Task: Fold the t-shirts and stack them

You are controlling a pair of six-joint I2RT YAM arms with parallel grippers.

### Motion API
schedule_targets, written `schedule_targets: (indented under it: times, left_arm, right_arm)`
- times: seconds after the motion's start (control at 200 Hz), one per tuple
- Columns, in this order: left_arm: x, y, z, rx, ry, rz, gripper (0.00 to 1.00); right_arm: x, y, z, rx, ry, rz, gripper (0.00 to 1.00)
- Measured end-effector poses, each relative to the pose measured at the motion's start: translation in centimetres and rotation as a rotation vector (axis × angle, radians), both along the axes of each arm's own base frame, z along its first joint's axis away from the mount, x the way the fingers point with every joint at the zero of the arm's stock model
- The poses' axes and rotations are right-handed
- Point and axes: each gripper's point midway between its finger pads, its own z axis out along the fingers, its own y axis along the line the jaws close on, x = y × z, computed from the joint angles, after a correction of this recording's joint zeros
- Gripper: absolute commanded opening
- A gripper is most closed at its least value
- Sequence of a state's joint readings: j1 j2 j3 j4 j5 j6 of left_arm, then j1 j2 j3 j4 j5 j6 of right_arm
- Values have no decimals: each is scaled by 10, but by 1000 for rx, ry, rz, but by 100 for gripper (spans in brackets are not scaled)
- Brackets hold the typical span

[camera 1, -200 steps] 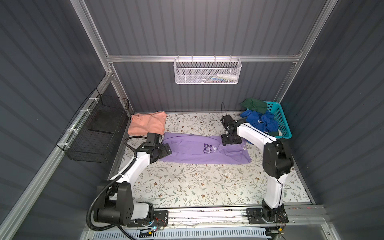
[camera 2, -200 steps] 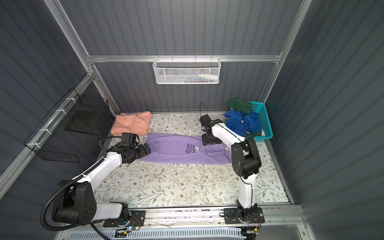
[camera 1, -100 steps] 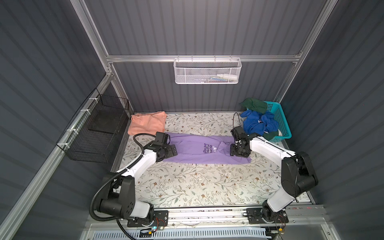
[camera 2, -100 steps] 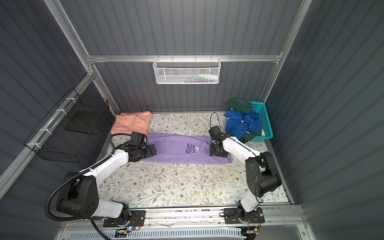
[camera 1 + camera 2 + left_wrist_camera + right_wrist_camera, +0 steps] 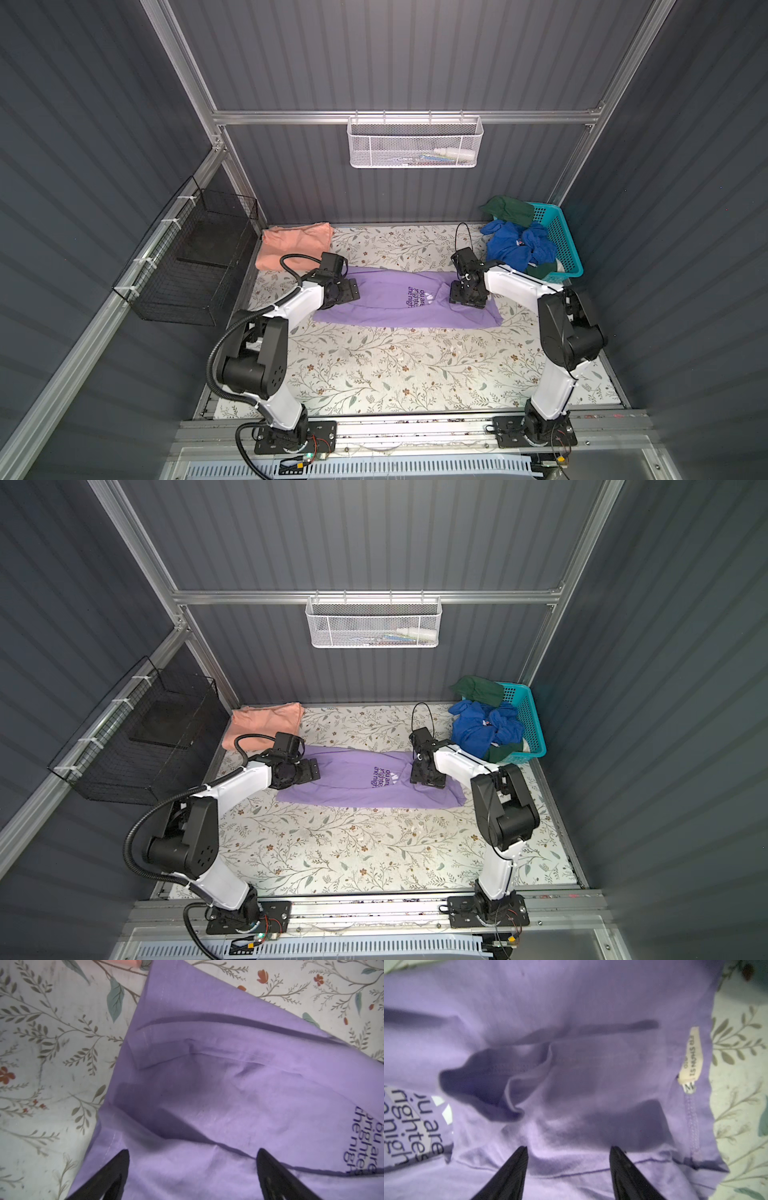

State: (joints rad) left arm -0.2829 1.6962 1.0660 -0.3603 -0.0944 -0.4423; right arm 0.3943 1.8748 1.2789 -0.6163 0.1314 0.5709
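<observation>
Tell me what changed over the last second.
The left pincer slid inward over the purple t-shirt's left end; the right pincer moved from its back edge forward onto the cloth. Both are open, gripping nothing. The orange t-shirt and basket stayed put.

The right gripper [image 5: 569,1149] holds its two black fingers [image 5: 512,1174] well apart, and between them only the wrinkled cloth of the lavender t-shirt [image 5: 591,1001] is seen. A white neck label [image 5: 691,1057] marked M lies near the shirt's edge, just beside the floral table cover [image 5: 741,1059]. On the fingers' other side are dark lettering [image 5: 425,1136] and white shapes.
</observation>
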Motion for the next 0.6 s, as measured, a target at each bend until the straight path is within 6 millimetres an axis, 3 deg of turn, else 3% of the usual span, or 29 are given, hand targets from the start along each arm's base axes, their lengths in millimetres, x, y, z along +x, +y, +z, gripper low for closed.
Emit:
schedule_targets:
  times: [0.155,0.2,0.36,0.46,0.6]
  left_arm:
    - [-3,-1,-35,36,73,-21,88]
    - [0,-3,-35,42,64,-29,81]
    - [9,-6,-37,70,45,-42,72]
    - [16,-10,-39,93,30,-52,55]
    - [19,-19,-40,123,1,-73,50]
  right_arm:
    - [8,0,-16,-25,23,-15,64]
    - [10,1,-21,-29,33,-17,58]
    - [28,10,-23,-24,35,2,46]
    - [45,19,-23,-13,22,18,36]
    - [60,30,-22,17,9,42,33]
